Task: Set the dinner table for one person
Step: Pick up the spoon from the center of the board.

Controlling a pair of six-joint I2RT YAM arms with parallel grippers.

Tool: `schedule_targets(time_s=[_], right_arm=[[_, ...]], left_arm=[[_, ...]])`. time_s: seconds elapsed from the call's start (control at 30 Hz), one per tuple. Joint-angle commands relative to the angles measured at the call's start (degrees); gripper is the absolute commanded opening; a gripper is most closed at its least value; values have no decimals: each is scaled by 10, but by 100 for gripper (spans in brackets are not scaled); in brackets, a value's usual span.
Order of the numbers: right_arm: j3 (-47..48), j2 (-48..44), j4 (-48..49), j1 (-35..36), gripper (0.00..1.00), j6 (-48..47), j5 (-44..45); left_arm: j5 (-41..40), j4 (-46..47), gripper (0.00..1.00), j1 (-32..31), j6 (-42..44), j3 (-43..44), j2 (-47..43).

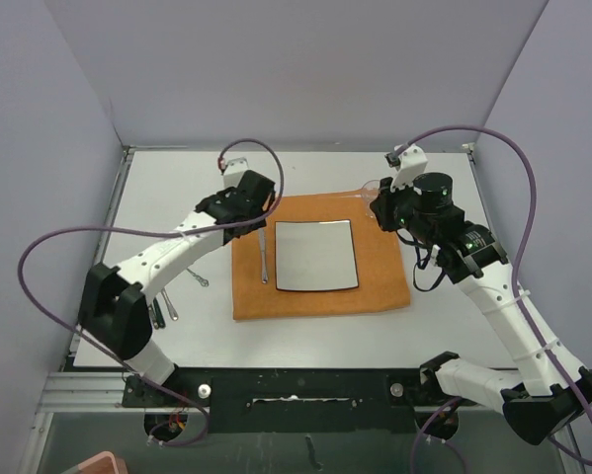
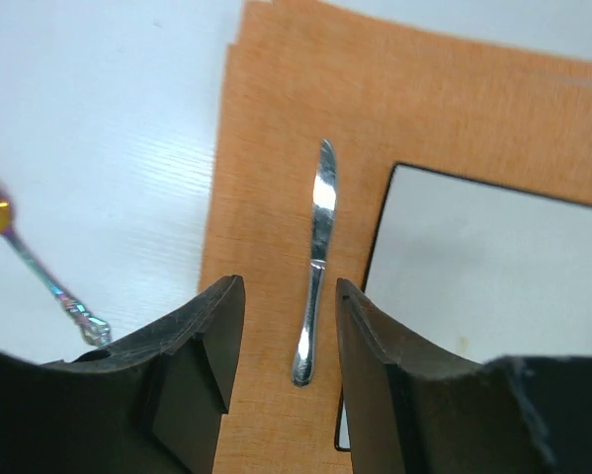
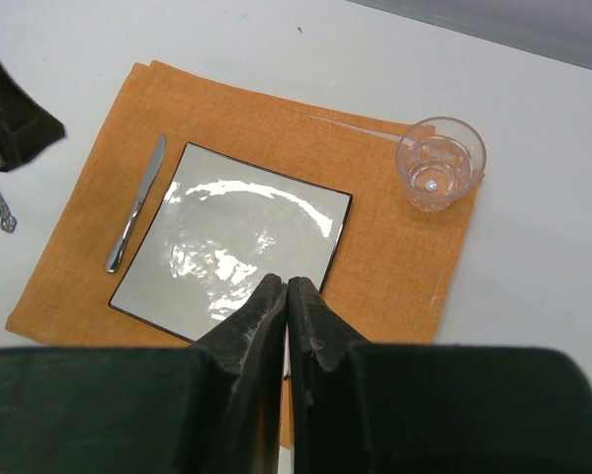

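Observation:
The white dinner table (image 1: 315, 341) carries an orange cloth mat (image 1: 384, 281) with a square white plate (image 1: 316, 256) in its middle. A silver knife (image 1: 264, 255) lies on the mat, left of the plate. My left gripper (image 2: 288, 291) is open and empty, hovering above the knife (image 2: 315, 267) handle end without touching it. A clear glass (image 3: 440, 163) stands on the mat's far right corner. My right gripper (image 3: 286, 286) is shut and empty, held above the plate's (image 3: 236, 237) right edge.
A spoon (image 2: 39, 267) lies on the bare table left of the mat, also in the top view (image 1: 199, 278). More cutlery (image 1: 162, 311) lies by the left arm's base. Grey walls enclose the table on three sides.

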Motion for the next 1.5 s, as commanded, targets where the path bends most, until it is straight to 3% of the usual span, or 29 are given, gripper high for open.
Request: schedule_targets(time_s=[0.0, 0.23, 0.53, 1.0, 1.47], right_arm=[[0, -12, 31, -2, 4, 4, -7], [-9, -24, 25, -1, 4, 5, -7], [-9, -29, 17, 3, 4, 4, -4], [-26, -26, 15, 3, 4, 12, -9], [-27, -12, 20, 6, 4, 11, -7]], left_arm=[[-86, -87, 40, 48, -90, -39, -87], [-22, -140, 37, 129, -196, -138, -103], [-13, -150, 35, 147, -248, -165, -82], [34, -79, 33, 255, -219, -187, -46], [53, -32, 32, 285, -198, -186, 4]])
